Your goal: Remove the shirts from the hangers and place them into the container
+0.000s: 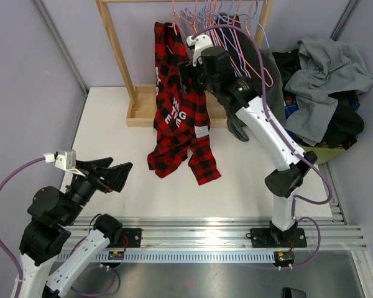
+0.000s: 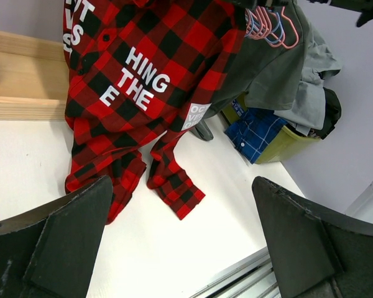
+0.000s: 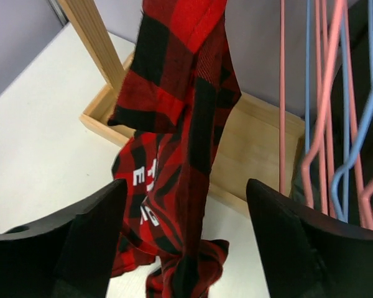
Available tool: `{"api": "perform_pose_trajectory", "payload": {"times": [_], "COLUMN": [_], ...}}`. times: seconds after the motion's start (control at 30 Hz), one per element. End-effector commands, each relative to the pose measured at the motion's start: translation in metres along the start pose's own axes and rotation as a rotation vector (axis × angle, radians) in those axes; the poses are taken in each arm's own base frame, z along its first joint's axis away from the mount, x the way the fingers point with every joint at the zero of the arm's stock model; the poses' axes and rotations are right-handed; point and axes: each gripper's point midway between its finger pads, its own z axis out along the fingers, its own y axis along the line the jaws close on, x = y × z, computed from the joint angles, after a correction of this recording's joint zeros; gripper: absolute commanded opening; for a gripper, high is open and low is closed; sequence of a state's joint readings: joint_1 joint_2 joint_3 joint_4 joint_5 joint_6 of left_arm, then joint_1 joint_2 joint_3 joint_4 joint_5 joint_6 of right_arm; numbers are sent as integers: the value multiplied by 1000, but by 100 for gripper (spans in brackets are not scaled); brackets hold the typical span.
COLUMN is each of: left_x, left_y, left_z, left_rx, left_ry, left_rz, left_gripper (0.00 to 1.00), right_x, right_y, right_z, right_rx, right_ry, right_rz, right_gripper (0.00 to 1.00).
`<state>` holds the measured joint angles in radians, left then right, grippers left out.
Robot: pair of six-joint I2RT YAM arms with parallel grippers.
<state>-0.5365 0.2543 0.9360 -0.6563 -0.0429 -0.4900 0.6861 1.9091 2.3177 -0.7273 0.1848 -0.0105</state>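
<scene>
Right gripper (image 3: 186,186): fingers spread wide, not clamped. Red-and-black plaid shirt (image 3: 180,112) hung between them; contact unclear. White lettering (image 2: 140,77) inside shirt read "HING THE", with "E" below. Small white label (image 2: 196,116) was illegible. Shirt's lower end lay on white table (image 1: 112,124), before wooden rack base (image 1: 140,115). Pink and blue wire hangers (image 3: 323,124) hung just right of shirt. Left gripper (image 2: 181,183): released, empty, near table's near-left edge, well apart from shirt. Yellow-green tub (image 2: 286,144) sat at far right edge, grey shirt (image 1: 326,74) heaped on top.
</scene>
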Motion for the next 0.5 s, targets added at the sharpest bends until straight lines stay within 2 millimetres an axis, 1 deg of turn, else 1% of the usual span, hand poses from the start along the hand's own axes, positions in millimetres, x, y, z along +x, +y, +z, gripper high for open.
{"api": "perform_pose_trajectory", "payload": {"times": [0.0,0.03,0.07,0.1,0.13,0.17,0.2,0.23,0.27,0.3,0.33,0.37,0.43,0.47], "left_x": [-11,-13,-12,-13,-13,-13,-13,-14,-13,-13,-13,-13,-13,-13], "left_y": [-1,-2,-1,-1,0,0,0,0,0,0,0,0,-1,-2], "left_z": [-4,-5,-6,-7,-8,-9,-9,-10,-10,-10,-10,-10,-10,-10], "left_rx": [3,4,2,2,-3,-2,-3,-2,-2,1,0,1,6,8], "left_ry": [-48,-50,-50,-55,-54,-55,-57,-61,-59,-61,-61,-61,-63,-61], "left_rz": [15,15,15,15,15,15,13,11,11,8,6,7,5,3], "left_gripper": [99,99,99,99,99,99,99,99,99,99,99,99,99,99], "right_x": [0,2,1,7,6,5,3,1,2,-5,-6,-15,-23,-22], "right_y": [-5,-3,-2,0,3,4,4,3,3,2,1,0,0,1], "right_z": [16,19,20,25,25,24,23,22,22,18,16,10,5,5], "right_rx": [47,44,37,31,16,14,15,17,17,17,22,22,14,8], "right_ry": [-6,0,-1,14,13,8,2,-4,-4,-25,-30,-56,-91,-98], "right_rz": [-36,-35,-32,-31,-22,-16,-9,-5,-4,-2,-5,-3,-13,-22], "right_gripper": [81,75,63,55,46,17,3,0,0,0,0,0,0,0]}}
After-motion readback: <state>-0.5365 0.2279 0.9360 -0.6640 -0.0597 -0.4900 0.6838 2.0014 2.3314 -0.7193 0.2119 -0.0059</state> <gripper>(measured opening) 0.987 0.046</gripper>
